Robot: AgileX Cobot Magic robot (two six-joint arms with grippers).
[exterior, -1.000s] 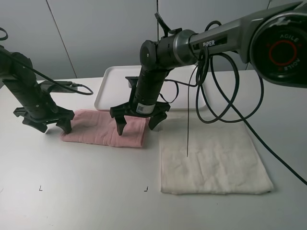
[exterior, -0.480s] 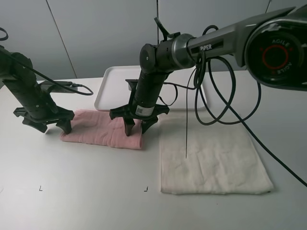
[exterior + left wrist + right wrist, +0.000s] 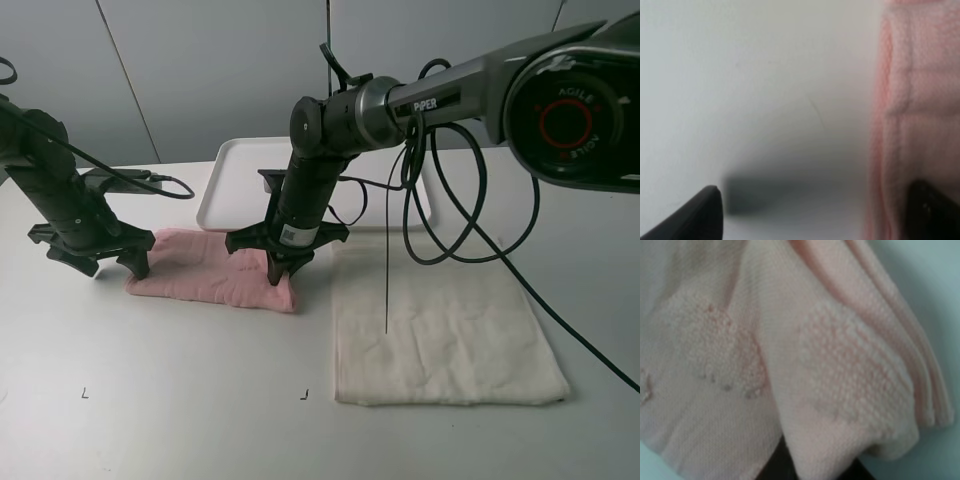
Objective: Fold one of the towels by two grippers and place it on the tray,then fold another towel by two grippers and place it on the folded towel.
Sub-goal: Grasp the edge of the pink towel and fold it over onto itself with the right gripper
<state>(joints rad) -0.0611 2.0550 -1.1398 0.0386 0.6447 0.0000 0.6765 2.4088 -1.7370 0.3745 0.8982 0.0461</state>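
The pale pink towel [image 3: 200,272] lies as a folded strip on the table in front of the tray [image 3: 222,188]. My right gripper [image 3: 278,276] is shut on the pink towel's right end, and the cloth bunches up there [image 3: 840,365]. My left gripper [image 3: 100,264] stands open over the left end. In the left wrist view one of its fingers [image 3: 695,215] is over bare table and the other sits by the pink towel [image 3: 915,100]. The cream towel [image 3: 440,340] lies flat to the right. The tray holds nothing.
Black cables [image 3: 440,200] hang from the right arm over the tray's right part and the cream towel. A thin dark cord [image 3: 388,290] dangles onto the cream towel. Small corner marks [image 3: 305,394] sit on the table near its front.
My right gripper has gone from open to shut, pinching the pink towel's right end and gathering it slightly leftward. The left gripper has stayed open and still.
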